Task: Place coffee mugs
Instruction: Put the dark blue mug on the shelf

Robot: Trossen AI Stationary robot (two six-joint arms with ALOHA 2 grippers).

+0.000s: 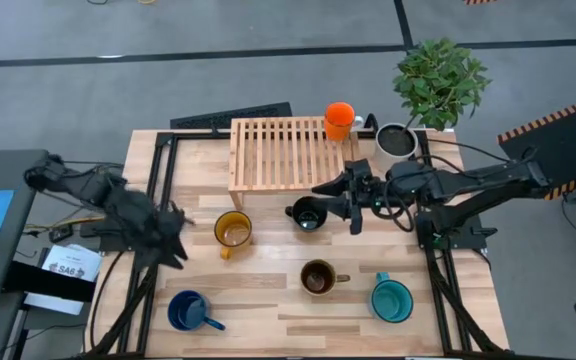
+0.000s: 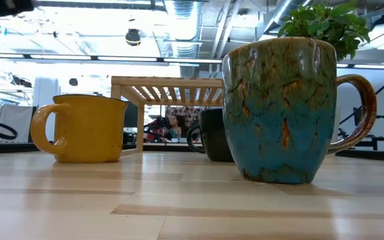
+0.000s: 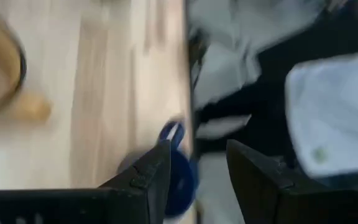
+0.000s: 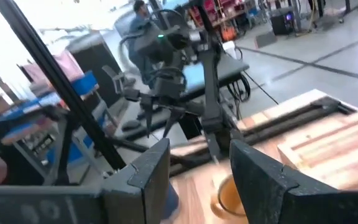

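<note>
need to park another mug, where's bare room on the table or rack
The wooden rack is bare except for the orange mug at its far right corner. On the table, free patches lie between the dark blue mug and brown mug, and to the left of the rack. It is crowded around the black mug, beside the right hand.

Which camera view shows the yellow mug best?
The low view: the yellow mug stands whole in side profile, handle visible. The high view shows it from above. The wrist views catch only blurred parts at their edges.
</note>
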